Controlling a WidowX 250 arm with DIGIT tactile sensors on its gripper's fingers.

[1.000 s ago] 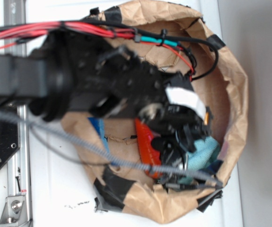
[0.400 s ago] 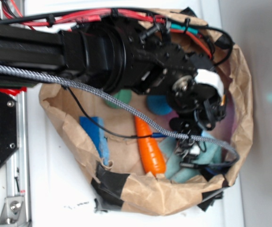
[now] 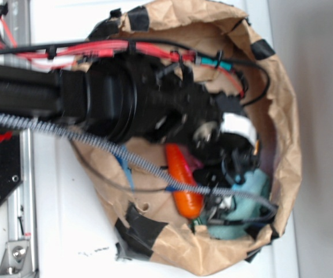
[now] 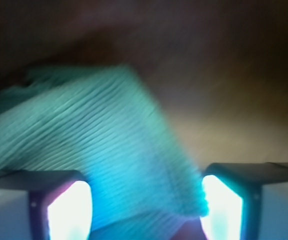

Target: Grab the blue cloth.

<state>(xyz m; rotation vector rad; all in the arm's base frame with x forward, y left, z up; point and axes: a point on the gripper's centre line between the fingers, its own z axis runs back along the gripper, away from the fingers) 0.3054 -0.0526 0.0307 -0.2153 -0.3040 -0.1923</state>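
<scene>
Between the two lit fingers of the end effector (image 4: 146, 200) lies a fold of the blue cloth (image 4: 98, 160), ribbed and pale teal, filling the gap almost from one pad to the other; the jaws stand spread, with the right pad just beside the cloth's edge and the left pad seemingly against it, so nothing is clamped yet; whether the pads truly touch the fabric is hard to tell through the blur. From the exterior view the end effector (image 3: 235, 174) sits low inside the brown paper bag (image 3: 282, 116), at its lower right; the blue cloth (image 3: 253, 185) shows there in patches beside and below the black fingers, bunched against the bag's wall. Just to the left of it lies the orange carrot (image 3: 180, 185), near the cloth but clear of the fingers; a strip of brighter blue (image 3: 125, 171) peeks out further left, well apart, half hidden by the arm and its braided cable (image 3: 97, 147). By my judgement the approach is done and the fingers bracket the right thing; the closing and the lift are left.
</scene>
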